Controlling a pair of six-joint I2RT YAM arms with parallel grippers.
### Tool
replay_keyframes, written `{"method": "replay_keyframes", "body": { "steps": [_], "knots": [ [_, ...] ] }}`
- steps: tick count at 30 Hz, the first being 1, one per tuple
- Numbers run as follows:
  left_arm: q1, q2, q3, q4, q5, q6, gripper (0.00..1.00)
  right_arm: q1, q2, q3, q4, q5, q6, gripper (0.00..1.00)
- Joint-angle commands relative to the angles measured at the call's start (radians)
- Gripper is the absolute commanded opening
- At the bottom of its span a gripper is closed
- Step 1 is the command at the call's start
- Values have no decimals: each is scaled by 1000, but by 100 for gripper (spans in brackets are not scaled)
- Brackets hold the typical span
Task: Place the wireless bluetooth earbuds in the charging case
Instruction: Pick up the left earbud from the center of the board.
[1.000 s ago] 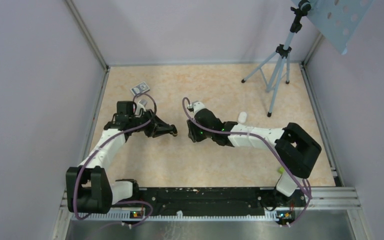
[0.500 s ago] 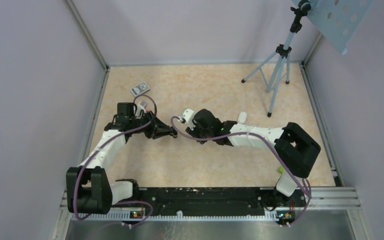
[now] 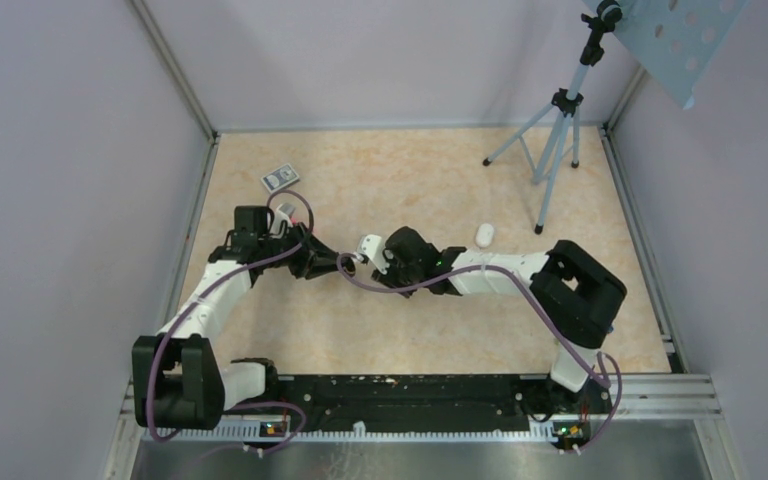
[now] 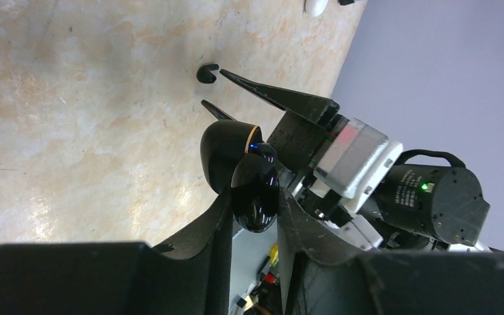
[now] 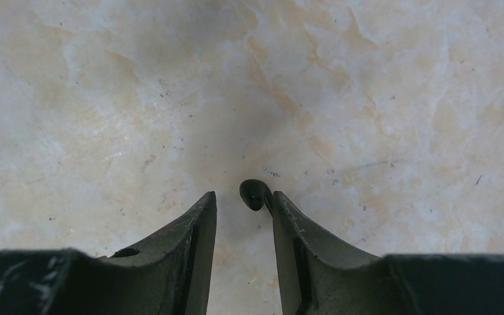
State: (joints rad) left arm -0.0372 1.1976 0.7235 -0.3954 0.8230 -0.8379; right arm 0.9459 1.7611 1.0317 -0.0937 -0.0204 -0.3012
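Note:
My left gripper point(image 4: 254, 197) is shut on a glossy black rounded case point(image 4: 254, 187). Its lid point(image 4: 222, 149), with a gold rim, stands open. The case is held well above the table, left of centre in the top view point(image 3: 328, 262). A tiny black earbud point(image 5: 253, 193) lies on the table and touches the inner tip of one finger of my right gripper point(image 5: 243, 195), which is open. It also shows in the left wrist view point(image 4: 205, 72), just beyond the right gripper's fingers point(image 4: 269, 97). A white oval pebble-shaped case point(image 3: 484, 234) lies alone to the right. No white earbuds show.
A tripod point(image 3: 555, 140) stands at the back right. A small grey card point(image 3: 280, 178) lies at the back left. Enclosure walls surround the marbled table point(image 3: 420, 330). The two grippers are very close together.
My right gripper has swung left and down toward the left gripper and now reaches the black earbud. My left gripper has stayed still with the black case.

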Motion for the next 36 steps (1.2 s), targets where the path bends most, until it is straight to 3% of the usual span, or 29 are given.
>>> {"method": "replay_keyframes", "body": {
  "steps": [1, 13, 26, 36],
  "knots": [
    [4, -7, 2, 39, 31, -2, 0, -5, 27, -11, 62, 17, -4, 35],
    [5, -14, 7, 32, 28, 0, 0, -6, 46, -12, 112, 86, 23, 19],
    [5, -15, 8, 30, 27, 0, 0, -4, 59, -26, 118, 128, 56, 26],
    [5, -8, 13, 29, 27, -2, 0, -5, 27, 38, 22, 131, 111, 6]
  ]
}}
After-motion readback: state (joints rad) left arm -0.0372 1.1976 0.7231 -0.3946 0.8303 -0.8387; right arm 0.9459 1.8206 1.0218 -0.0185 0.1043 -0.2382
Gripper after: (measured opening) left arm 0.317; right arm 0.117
